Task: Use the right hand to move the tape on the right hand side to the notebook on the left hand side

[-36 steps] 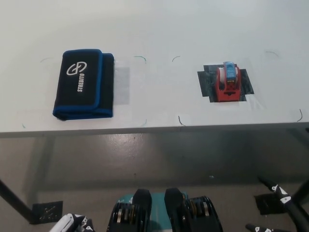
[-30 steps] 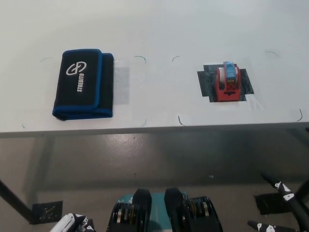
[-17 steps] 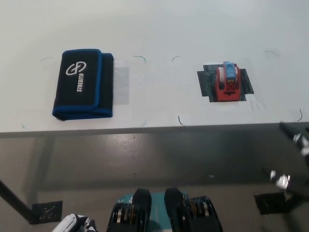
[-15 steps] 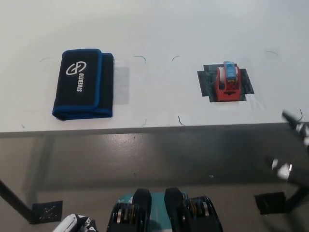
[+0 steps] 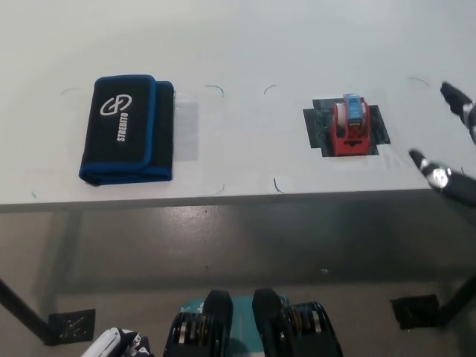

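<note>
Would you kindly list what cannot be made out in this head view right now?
- Black right hand: the picture's right edge cuts off most of it; only spread fingertips show.
- White left hand: cut by the bottom edge, open or shut unclear.
- Red tape dispenser: too small to read details.
- Black, blue-edged notebook: closed, contents hidden.

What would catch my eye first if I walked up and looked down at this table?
Probably the small red tape dispenser with a blue top, standing on a dark patch at the right of the white table. Next, the black fabric notebook case with blue trim and a white logo lying at the left. The robot's black right hand reaches in at the right edge, fingers apart, holding nothing, while its white left hand rests at the bottom left.
</note>
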### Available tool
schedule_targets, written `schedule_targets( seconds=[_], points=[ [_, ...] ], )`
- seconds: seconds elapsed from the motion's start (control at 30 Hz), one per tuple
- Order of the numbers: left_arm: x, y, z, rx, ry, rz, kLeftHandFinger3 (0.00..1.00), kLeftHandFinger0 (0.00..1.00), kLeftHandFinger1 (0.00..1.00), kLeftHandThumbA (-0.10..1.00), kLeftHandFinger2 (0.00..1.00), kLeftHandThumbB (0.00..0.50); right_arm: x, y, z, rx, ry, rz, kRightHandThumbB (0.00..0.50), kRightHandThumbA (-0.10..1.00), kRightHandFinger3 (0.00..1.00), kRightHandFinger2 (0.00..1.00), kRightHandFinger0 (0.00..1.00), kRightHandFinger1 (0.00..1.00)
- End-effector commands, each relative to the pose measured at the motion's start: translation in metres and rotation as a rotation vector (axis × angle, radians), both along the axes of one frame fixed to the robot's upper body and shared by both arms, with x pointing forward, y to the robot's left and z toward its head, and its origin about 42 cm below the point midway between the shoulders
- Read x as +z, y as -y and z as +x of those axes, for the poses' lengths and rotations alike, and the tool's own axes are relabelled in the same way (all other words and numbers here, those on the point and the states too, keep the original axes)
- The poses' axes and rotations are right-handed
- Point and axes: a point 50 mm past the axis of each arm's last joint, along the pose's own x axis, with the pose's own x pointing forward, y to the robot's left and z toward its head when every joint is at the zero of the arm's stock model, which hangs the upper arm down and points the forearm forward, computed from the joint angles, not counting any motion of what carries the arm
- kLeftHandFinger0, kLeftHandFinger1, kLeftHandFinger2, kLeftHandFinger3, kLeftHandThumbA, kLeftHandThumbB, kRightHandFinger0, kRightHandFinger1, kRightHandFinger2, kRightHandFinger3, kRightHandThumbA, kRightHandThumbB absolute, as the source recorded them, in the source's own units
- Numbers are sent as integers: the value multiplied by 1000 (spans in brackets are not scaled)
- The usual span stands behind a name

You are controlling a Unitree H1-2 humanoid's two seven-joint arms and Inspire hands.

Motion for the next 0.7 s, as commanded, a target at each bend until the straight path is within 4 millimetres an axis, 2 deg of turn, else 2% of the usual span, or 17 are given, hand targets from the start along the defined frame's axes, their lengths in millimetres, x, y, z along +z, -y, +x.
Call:
schedule_targets(
  seconds=[0.0,0.07,0.13,0.17,0.23,0.33,0.37,0.4,0.43,0.5,0.6,0.67],
  points=[
    [10,-5,3,-10,30,18,584,344,371,386,460,0,32,-11,33,10,33,55,199,897,1000,1000,1000,1000],
    [10,-4,4,-8,32,13,583,349,374,377,458,8,42,-23,55,22,28,87,210,964,1000,1000,1000,1000],
    [10,-4,4,-9,31,17,583,361,380,380,461,6,45,-29,65,25,23,107,218,1000,1000,1000,1000,1000],
    [10,-4,4,-10,32,19,582,374,381,369,463,4,47,-35,74,18,20,120,220,1000,1000,1000,1000,1000],
    [10,-4,4,-7,26,16,584,376,384,371,464,7,50,-49,94,25,-9,217,278,1000,1000,1000,1000,1000],
    [7,-1,4,-6,26,8,582,345,366,375,457,10,53,-57,105,22,-21,265,293,1000,1000,1000,1000,1000],
    [8,-2,3,-10,31,6,580,350,374,412,457,24,54,-72,122,20,-51,340,306,1000,1000,1000,1000,1000],
    [8,-2,3,-10,32,6,580,350,375,416,457,23,54,-74,124,20,-52,346,307,1000,1000,1000,1000,1000],
    [9,-2,3,-7,33,2,572,338,360,404,449,15,55,-80,130,22,-66,398,352,1000,1000,1000,1000,1000],
    [9,-2,4,-1,22,-4,578,332,361,363,454,14,54,-90,143,67,-121,480,379,1000,1000,1000,1000,1000],
    [11,-2,5,0,24,1,580,323,353,349,454,7,55,-95,151,74,-137,524,414,1000,1000,1000,1000,1000],
    [12,-2,6,-3,33,2,580,312,347,337,452,5,51,-101,161,87,-193,585,417,1000,1000,1000,1000,1000]
  ],
)
